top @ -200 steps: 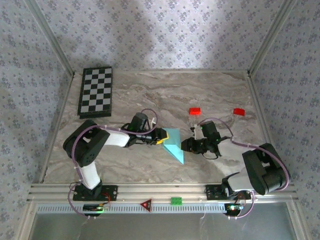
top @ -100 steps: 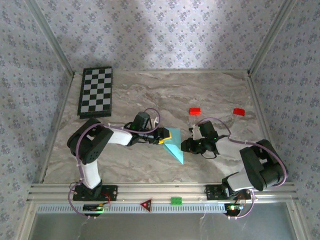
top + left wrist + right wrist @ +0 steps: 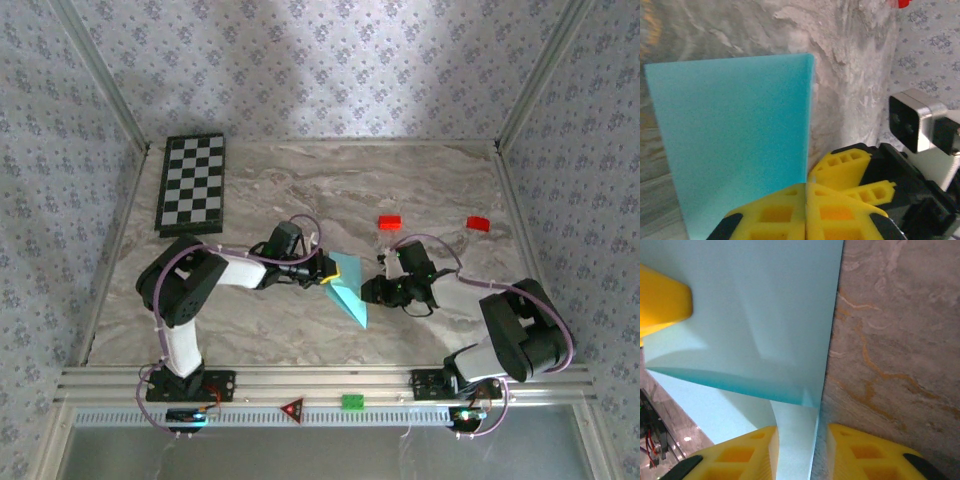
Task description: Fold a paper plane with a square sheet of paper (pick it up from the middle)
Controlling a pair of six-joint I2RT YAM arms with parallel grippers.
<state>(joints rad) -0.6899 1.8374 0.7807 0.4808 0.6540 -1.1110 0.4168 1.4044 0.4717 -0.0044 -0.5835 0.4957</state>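
Left fingers (image 3: pixel 770 215) newly pressed together on one paper plane (image 3: pixel 347 290), right fingers (image 3: pixel 740 455) spread, two red blocks (image 3: pixel 389 222) (image 3: pixel 479 224)

walls (image 3: pixel 330 60): floral wallpaper | table (image 3: pixel 300 190): grey marble | front rail (image 3: pixel 320 385): aluminium

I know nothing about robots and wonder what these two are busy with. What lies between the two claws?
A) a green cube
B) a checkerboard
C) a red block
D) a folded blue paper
D: the blue paper lies mid-table, with the left claw at one edge and the right claw at the other.
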